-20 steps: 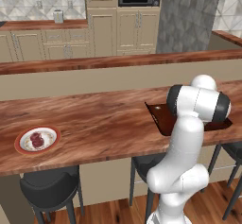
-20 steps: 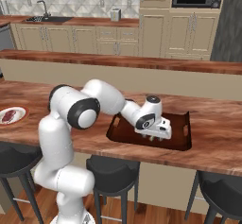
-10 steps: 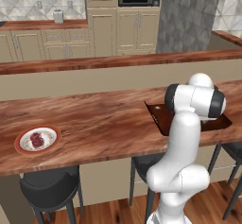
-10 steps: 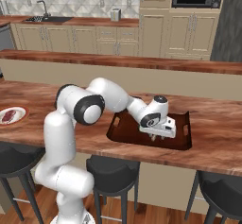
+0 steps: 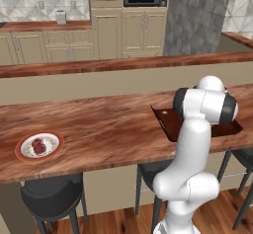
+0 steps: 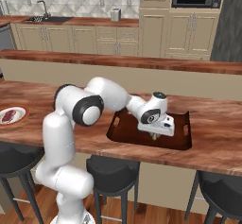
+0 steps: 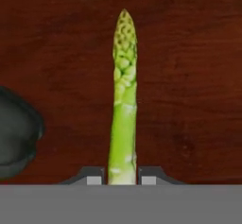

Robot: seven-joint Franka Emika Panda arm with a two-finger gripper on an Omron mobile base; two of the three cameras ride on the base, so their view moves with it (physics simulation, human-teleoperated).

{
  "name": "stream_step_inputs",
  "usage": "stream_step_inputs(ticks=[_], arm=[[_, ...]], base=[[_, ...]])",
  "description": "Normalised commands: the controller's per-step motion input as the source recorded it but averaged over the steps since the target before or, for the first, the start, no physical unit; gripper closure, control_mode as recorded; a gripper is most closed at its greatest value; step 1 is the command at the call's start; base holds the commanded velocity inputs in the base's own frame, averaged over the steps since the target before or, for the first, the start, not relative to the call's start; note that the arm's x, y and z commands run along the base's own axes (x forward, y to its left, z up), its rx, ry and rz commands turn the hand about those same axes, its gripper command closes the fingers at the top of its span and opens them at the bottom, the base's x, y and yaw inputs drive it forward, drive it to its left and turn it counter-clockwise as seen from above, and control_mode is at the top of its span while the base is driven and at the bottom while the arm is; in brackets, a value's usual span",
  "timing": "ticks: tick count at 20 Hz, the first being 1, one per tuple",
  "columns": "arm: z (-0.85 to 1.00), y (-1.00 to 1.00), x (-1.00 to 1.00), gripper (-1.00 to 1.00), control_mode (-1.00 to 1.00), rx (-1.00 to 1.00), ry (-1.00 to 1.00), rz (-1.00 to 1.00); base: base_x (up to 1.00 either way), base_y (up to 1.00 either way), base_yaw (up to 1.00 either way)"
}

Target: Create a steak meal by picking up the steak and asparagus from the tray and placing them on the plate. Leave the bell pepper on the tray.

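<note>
Asparagus (image 7: 123, 105) flat on the tray (image 6: 130, 133) floor, pinched at its stem end between gripper (image 7: 122, 178) tips; bell pepper (image 7: 16, 138) just beside, apart; steak (image 5: 38, 145) already on the plate (image 5: 22, 152), well apart along the counter (image 5: 108, 129). Best lifted straight up before swinging; clear the tray rim; avoid nudging the pepper.

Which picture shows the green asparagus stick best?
The hand view: the asparagus stands big and sharp, pinched at its base by the claw. In the right base view the claw's body covers it; in the left base view the arm blocks it.
</note>
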Motion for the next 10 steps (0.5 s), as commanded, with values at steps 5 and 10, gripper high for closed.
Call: stream_step_inputs(ticks=[5, 10], arm=[[0.82, 0.00, -0.65, 1.00, -1.00, 0.00, -0.04, 0.01], [0.98, 0.22, -0.62, 1.00, -1.00, 0.01, -0.13, 0.00]], base=[[0.00, 0.00, 0.00], [0.00, 0.00, 0.00]])
